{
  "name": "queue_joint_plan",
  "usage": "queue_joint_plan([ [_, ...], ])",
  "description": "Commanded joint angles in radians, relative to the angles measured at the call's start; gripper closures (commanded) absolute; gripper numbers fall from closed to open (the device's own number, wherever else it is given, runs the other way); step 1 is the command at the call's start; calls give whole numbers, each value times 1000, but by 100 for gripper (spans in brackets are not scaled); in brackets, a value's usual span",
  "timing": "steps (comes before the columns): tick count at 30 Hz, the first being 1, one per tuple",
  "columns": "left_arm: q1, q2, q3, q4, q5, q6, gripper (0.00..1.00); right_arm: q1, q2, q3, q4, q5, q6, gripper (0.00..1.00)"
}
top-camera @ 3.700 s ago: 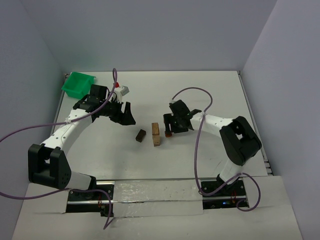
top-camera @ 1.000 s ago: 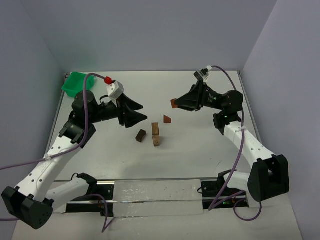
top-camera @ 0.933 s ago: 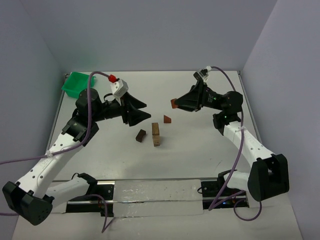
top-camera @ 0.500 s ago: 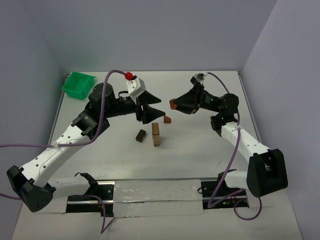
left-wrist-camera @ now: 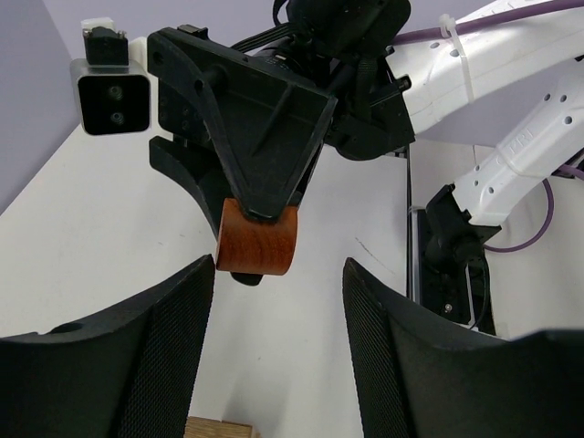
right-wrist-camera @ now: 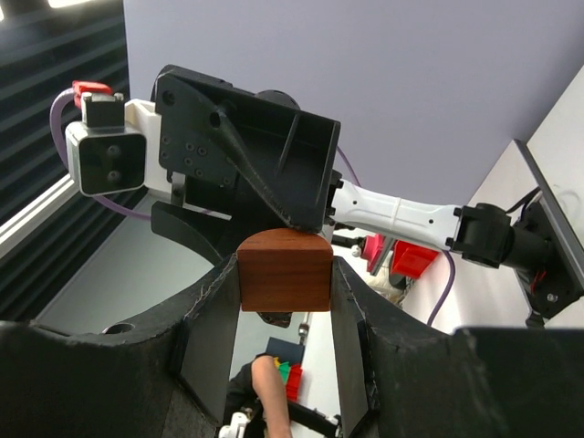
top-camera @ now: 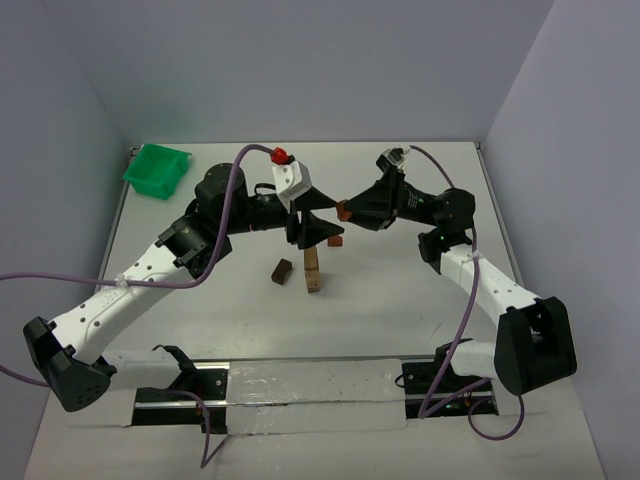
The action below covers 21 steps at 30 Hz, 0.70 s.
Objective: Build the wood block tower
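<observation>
A reddish-brown wood block (right-wrist-camera: 284,271) with one rounded side is held in the air by my right gripper (top-camera: 345,210), which is shut on it. My left gripper (top-camera: 325,224) faces it tip to tip with its jaws open and nothing between them; in the left wrist view that held block (left-wrist-camera: 258,240) hangs just beyond my left fingers (left-wrist-camera: 182,347). Below them on the table stands the tower (top-camera: 312,272), a short tan stack whose top is hidden by the left gripper. A dark brown block (top-camera: 281,271) lies to its left. A reddish wedge (top-camera: 337,241) shows partly behind the gripper.
A green bin (top-camera: 157,168) sits at the table's far left corner. Both arms reach over the middle of the white table (top-camera: 400,290) and meet above the blocks. Walls close in the table at the back and on both sides.
My left arm has swung right and forward until its open gripper meets the right gripper above the stack. The right gripper has risen from the table, now holding the reddish-brown block.
</observation>
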Motion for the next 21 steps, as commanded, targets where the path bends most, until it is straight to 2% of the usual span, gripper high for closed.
queue_joint_plan([
  [1,-18,9,62,0,-20,45,37,14,-3,6,66,9,11,100],
  [11,-30,20,68,-7,-58,47,48,24,-3,5,63,6,11,100],
  [21,-28,8,42,-12,-96,38,72,30,-7,10,56,-2,8,100],
])
